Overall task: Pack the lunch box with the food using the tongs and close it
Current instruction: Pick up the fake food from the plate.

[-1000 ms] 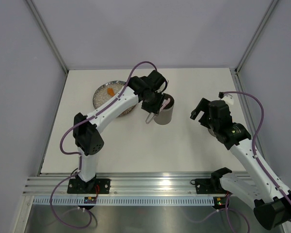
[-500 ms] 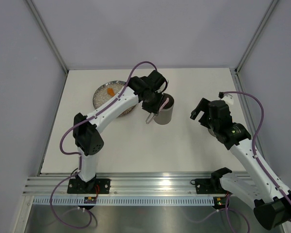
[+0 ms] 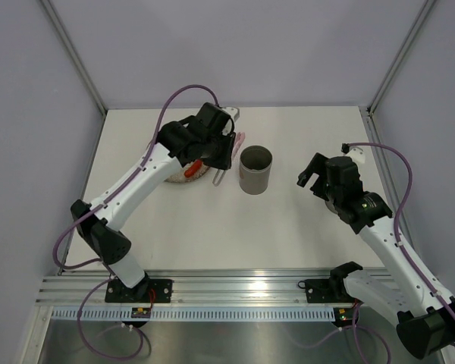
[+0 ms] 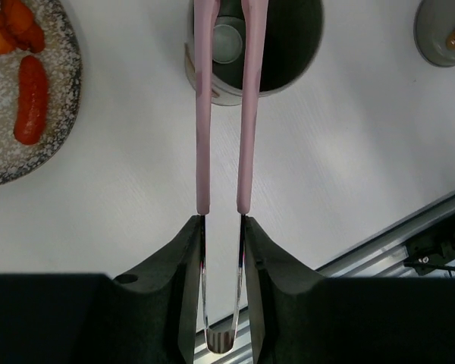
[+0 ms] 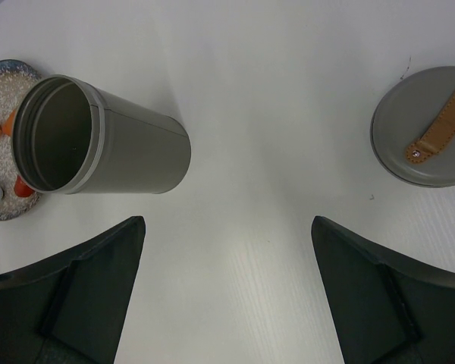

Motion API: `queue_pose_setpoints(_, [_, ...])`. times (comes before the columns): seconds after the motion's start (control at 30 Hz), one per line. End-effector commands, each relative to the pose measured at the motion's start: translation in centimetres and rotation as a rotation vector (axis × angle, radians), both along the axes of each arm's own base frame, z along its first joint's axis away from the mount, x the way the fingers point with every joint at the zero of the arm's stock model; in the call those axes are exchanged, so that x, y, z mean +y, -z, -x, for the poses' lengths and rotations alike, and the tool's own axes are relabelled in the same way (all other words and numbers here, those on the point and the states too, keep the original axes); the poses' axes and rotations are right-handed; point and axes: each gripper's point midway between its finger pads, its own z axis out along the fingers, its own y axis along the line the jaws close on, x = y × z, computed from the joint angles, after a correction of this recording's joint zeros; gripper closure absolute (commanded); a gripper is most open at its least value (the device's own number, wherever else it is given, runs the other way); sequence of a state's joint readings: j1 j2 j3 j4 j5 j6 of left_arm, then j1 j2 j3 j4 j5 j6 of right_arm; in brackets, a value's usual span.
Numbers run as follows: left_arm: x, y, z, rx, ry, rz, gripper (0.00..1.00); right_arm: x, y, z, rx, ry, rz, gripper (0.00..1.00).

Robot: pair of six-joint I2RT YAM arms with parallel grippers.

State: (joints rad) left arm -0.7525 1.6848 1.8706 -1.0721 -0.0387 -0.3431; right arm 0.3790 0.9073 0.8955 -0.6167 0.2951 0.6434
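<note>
My left gripper is shut on the pale pink tongs near their joined metal end. The two arms run almost parallel with a narrow gap. In the left wrist view they reach up across the mouth of the grey lunch box, and their tips are cut off by the frame. The lunch box stands upright and open. Food lies on the speckled plate: a red sausage piece and orange bits. My right gripper hangs open and empty, right of the lunch box.
A flat grey lid with a tan strap lies on the white table to the right of the lunch box. The aluminium rail runs along the near edge. My left arm hides most of the plate from above.
My left arm has swung left, carrying the tongs from over the lunch box towards the plate. The right arm has not moved.
</note>
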Motion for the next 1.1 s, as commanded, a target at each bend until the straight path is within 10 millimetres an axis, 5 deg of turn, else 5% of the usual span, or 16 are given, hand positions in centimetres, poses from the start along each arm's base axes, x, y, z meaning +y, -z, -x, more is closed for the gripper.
queue_pose_setpoints(0.0, [3.6,1.2,-1.6,-0.009,-0.142,-0.013,0.92,0.5,-1.3,-0.7,-0.044,-0.01,-0.018,0.01])
queue_pose_setpoints(0.07, [5.9,1.4,-2.4,-0.015,-0.223,0.008,0.91,0.5,-1.4,-0.8,-0.046,-0.01,-0.016,0.0])
queue_pose_setpoints(0.3, [15.7,6.3,-4.5,0.058,-0.544,0.0,0.83,0.8,-1.3,-1.0,-0.047,-0.02,-0.022,0.01])
queue_pose_setpoints(0.4, [17.5,8.5,-4.9,0.113,-0.591,-0.006,0.78,0.9,-1.2,-1.0,-0.047,-0.024,-0.025,0.0])
queue_pose_setpoints(0.57, [18.0,9.8,-5.6,0.14,-0.604,-0.034,0.64,1.0,-1.1,-1.0,-0.048,-0.03,-0.033,0.01])
queue_pose_setpoints(1.07, [20.1,14.8,-5.8,0.218,-0.652,-0.142,0.56,1.1,-0.6,-0.6,-0.038,-0.036,-0.033,0.01])
